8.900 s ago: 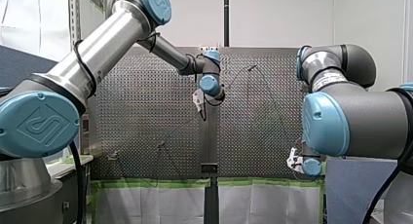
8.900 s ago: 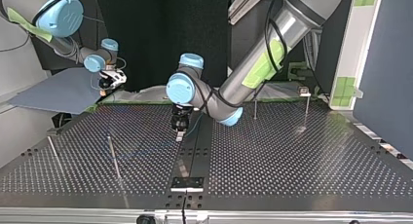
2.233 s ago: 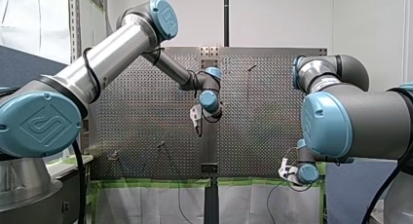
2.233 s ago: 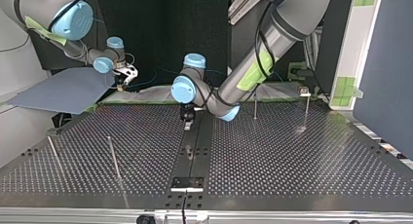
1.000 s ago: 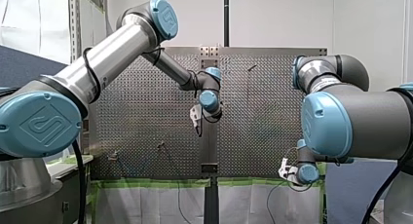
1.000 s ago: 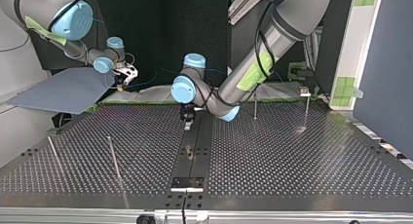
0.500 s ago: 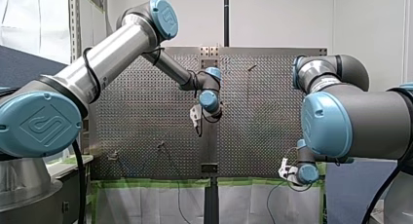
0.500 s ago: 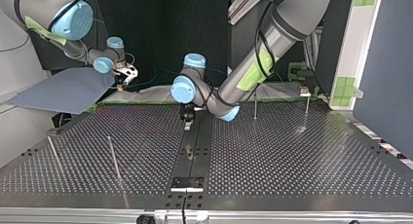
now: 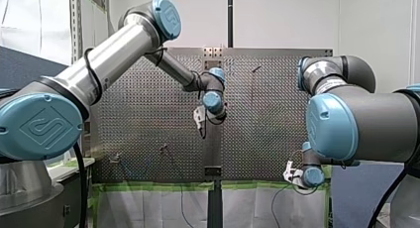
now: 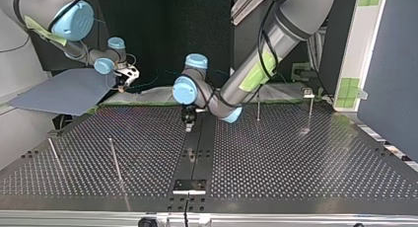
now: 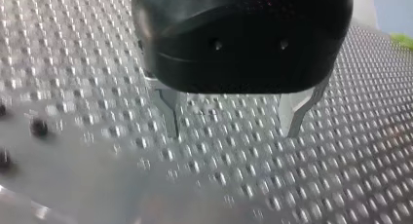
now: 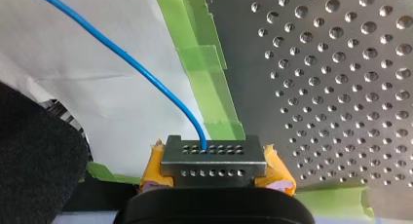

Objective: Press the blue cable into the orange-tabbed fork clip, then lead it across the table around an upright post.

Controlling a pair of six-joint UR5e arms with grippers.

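Cable (image 12: 146, 79) now seemingly inside right hand (image 12: 213, 160)

Spread gripper (image 11: 233, 134) above perforated table (image 11: 350, 151)

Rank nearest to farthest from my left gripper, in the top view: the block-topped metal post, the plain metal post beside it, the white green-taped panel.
1. Plain metal post, right of my left gripper.
2. Block-topped metal post, further right.
3. White green-taped panel, rightmost.

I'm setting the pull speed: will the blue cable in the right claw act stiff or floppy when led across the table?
Probably floppy: the blue cable is thin and bows slightly as it leaves my right claw. Likely light too, so it should trail easily.
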